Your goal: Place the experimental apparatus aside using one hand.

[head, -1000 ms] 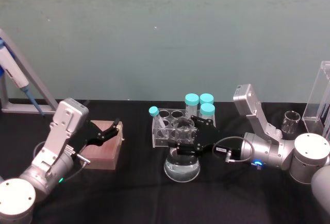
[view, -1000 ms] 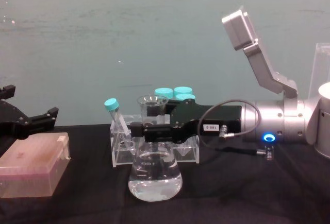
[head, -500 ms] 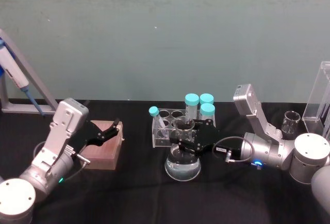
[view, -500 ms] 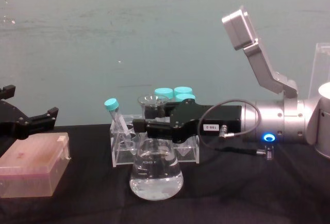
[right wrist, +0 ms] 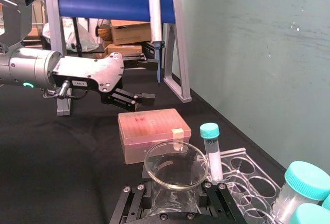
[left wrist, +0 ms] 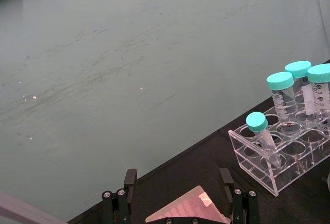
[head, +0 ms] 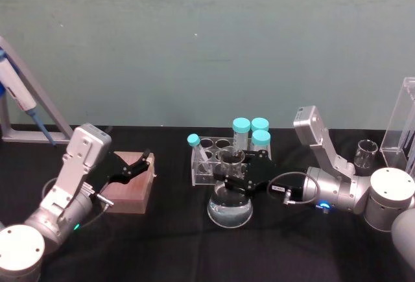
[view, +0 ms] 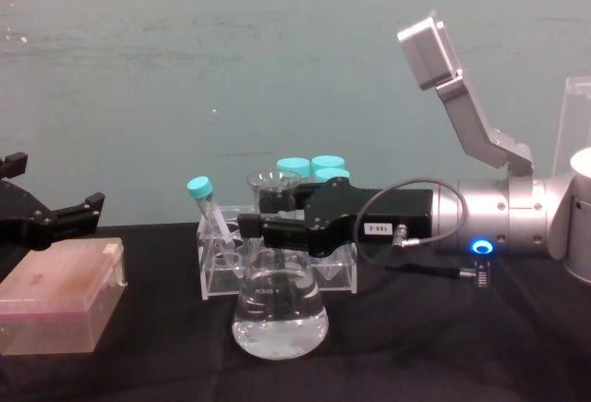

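Flask (view: 277, 305) stands upright at lower centre of the chest view on the tabletop (view: 416, 347), neck clamped in our right pincer (view: 268, 231) reaching horizontally from the right, so we judge the coming move rightward.

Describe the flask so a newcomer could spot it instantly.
Start at the clear tube rack with teal-capped tubes in the middle of the black table. Just in front of it stands the conical flask, with the right gripper closed around its neck. It alone has a wide round base holding clear liquid.
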Motion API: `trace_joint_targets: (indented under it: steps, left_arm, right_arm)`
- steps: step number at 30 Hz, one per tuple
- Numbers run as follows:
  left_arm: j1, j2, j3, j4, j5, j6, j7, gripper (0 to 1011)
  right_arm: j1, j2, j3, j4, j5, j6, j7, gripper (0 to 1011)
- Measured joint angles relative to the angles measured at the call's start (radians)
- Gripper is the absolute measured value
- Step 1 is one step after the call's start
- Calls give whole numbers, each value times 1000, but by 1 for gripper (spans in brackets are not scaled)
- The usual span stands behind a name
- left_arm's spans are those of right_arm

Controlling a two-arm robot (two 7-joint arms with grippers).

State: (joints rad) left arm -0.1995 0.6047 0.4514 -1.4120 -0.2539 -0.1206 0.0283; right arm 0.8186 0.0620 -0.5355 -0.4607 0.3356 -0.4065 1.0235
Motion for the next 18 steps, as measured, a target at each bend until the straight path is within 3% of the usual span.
trace_joint_targets:
  steps: [7,18]
  left_arm:
    - [0,0,0,0,0,0,0,1000]
    - [0,0,0,0,0,0,0,1000]
  right_arm:
    - [-3,2,1,-7,0,10,0,456]
    - [-38,30,6,-79,13,40,-2,456]
